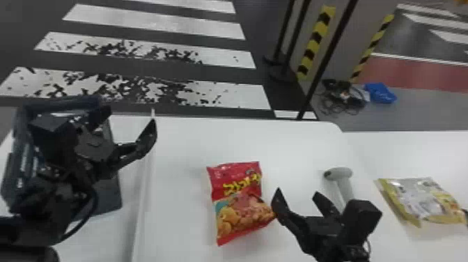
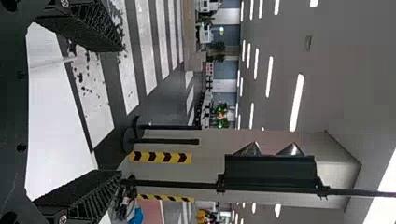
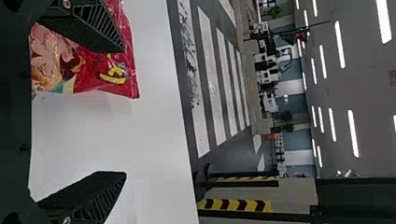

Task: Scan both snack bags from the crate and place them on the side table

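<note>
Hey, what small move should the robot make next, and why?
I'd probably shift the right gripper left over the red snack bag: its fingers are open, and the bag lies mostly to their left, not yet gripped. The scanner is nearby on the gripper's other side.

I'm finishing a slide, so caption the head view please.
Red snack bag between two open-jawed grippers, scanner and yellow bag to the right.
</note>
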### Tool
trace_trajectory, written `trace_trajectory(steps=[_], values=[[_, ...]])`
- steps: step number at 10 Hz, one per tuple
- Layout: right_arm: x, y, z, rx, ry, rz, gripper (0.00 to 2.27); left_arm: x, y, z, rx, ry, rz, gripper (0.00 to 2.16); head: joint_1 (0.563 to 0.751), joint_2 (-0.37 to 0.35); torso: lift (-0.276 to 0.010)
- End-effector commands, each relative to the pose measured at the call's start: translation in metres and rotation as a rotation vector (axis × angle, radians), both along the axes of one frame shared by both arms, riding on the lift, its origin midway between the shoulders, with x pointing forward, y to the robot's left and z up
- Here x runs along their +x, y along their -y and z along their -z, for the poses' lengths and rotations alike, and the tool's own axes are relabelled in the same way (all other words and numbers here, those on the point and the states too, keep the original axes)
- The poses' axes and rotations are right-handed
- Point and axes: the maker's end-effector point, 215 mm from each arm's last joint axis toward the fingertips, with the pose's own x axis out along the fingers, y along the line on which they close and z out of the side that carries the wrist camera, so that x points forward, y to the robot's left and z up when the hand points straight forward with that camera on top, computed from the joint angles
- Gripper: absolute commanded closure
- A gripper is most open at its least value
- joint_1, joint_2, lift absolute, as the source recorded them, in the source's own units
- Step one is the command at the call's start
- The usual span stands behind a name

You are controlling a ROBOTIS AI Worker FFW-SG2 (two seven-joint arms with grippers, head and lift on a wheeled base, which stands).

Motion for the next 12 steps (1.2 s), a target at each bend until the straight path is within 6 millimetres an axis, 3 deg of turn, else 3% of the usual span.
trace_trajectory(steps=[1,3,6,10,12], values=[[-0.006,-0.010,0.016,0.094,-0.090,-0.034,0.06,-0.010,-0.033,0.000,-0.008,0.014,-0.052,0.07,0.695,-0.159,-0.095],[-0.009,-0.019,0.026,0.171,-0.148,-0.074,0.05,-0.026,-0.064,-0.001,-0.035,0.031,-0.106,0.07,0.695,-0.106,-0.095],[-0.014,-0.034,0.050,0.277,-0.281,-0.126,0.08,-0.032,-0.066,0.009,-0.042,0.011,-0.103,0.07,0.695,-0.043,-0.095],[-0.015,-0.037,0.072,0.360,-0.364,-0.144,0.08,-0.034,-0.068,0.011,-0.051,0.005,-0.109,0.08,0.695,-0.033,-0.095],[-0.005,-0.041,0.077,0.378,-0.371,-0.152,0.08,-0.036,-0.069,0.016,-0.052,-0.006,-0.109,0.08,0.695,-0.028,-0.095]])
